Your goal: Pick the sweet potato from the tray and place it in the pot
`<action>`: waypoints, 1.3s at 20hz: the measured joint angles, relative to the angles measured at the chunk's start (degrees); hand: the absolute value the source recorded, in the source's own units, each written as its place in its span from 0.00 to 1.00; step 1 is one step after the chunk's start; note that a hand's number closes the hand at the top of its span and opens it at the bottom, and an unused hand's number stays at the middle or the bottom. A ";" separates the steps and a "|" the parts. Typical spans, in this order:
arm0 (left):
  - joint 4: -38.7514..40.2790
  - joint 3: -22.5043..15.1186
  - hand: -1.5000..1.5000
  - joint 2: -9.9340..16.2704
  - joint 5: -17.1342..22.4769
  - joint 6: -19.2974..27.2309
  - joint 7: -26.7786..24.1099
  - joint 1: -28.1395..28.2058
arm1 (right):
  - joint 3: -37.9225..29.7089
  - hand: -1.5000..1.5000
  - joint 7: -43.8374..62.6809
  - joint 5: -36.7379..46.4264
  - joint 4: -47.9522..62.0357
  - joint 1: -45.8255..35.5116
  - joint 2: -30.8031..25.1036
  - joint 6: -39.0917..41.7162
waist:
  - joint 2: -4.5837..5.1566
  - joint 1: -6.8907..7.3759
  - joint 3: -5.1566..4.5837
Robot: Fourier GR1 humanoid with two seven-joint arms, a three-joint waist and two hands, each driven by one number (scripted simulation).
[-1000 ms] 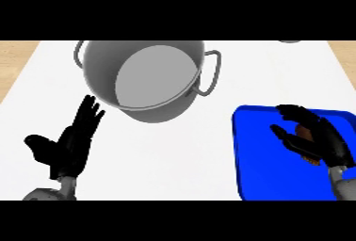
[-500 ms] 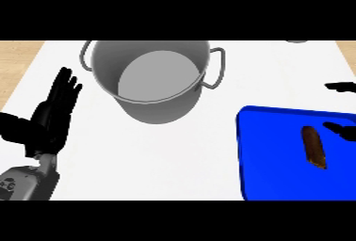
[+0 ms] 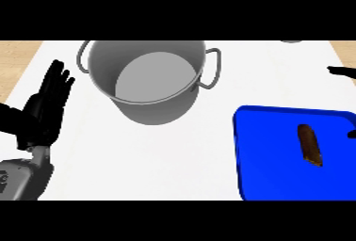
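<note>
A brown sweet potato [image 3: 310, 145] lies lengthwise on the blue tray [image 3: 268, 160] at the lower right. The grey steel pot [image 3: 158, 112] with two side handles stands at the upper middle; its inside looks bare. My left hand [image 3: 43, 113] is held open at the far left, fingers straight and pointing up, well apart from the pot. Of my right hand [image 3: 340, 71] only small black bits show at the right edge, above and beside the tray, not touching the sweet potato.
The white counter [image 3: 173, 160] runs between pot and tray, with a wooden strip [image 3: 15, 56] along its left side. A small grey object [image 3: 293, 41] peeks in at the top right edge.
My right hand has drawn back from over the tray to the right edge, uncovering the sweet potato. The left hand has shifted to the left edge, still open.
</note>
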 measured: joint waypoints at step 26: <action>-2.53 4.75 0.50 -2.37 -2.89 -4.02 1.83 3.02 | 13.29 0.00 30.89 26.20 -14.65 1.26 9.94 21.45 | -0.22 -1.01 0.03</action>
